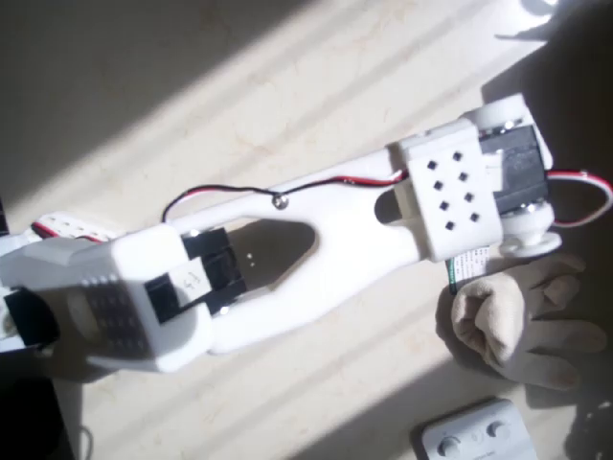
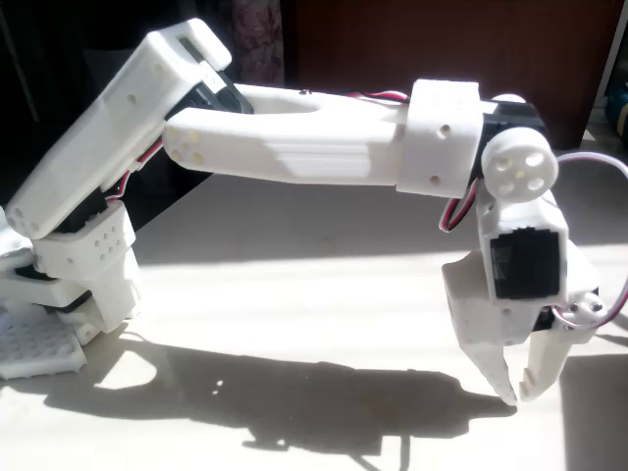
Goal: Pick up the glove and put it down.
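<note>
- The glove (image 1: 522, 321), cream and soft with thick rounded fingers, lies on the pale tabletop (image 1: 316, 77) at the right of the overhead view, its fingers pointing toward the right edge and its cuff end bunched up on the left.
- Below the glove in that view, at the bottom edge, sits a flat white device (image 1: 476, 434) with round buttons, near the glove but apart from it.
- A small green-and-white card (image 1: 468, 267) peeks out just above the glove's bunched end, partly under the arm's wrist.
- The white arm (image 1: 316, 240) reaches from the left across to the glove.
- In the fixed view the hand (image 2: 517, 391) points down, its tips close together with only a narrow gap, holding nothing, just above the tabletop.
- Sunlight throws the arm's dark shadow (image 2: 294, 402) on the tabletop.
</note>
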